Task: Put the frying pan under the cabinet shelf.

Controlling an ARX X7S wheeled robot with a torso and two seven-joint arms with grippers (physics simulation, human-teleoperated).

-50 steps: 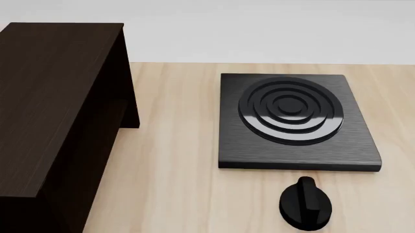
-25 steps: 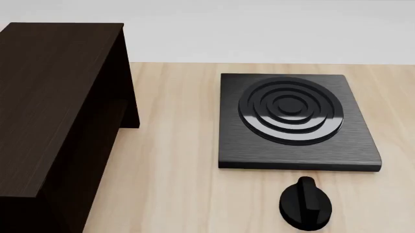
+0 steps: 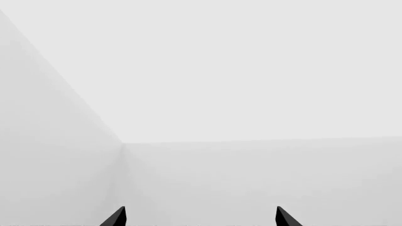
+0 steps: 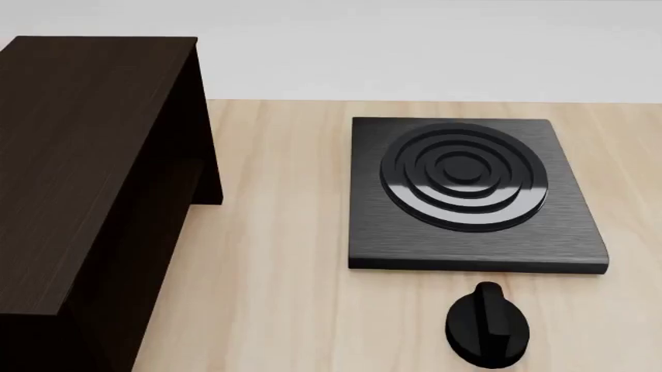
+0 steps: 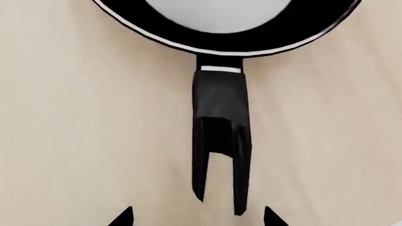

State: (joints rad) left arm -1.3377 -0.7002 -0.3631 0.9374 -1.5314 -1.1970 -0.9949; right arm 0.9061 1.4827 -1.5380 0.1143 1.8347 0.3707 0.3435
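Observation:
The frying pan [image 5: 221, 28] shows only in the right wrist view, lying on the pale wooden table: black wall, thin silvery rim, pale inside. Its long black handle [image 5: 220, 103] with a slot points toward my right gripper [image 5: 197, 219]. That gripper is open, and the handle's end lies just ahead of the gap between its tips, not touching them. The dark brown cabinet shelf [image 4: 83, 155] stands at the left of the head view. My left gripper [image 3: 199, 219] is open with nothing in it and faces blank pale walls. Neither gripper appears in the head view.
A square black stove plate [image 4: 470, 190] with concentric rings lies right of the cabinet shelf on the wooden table [image 4: 279, 232]. A black round knob [image 4: 487, 325] sits in front of it near the view's lower edge.

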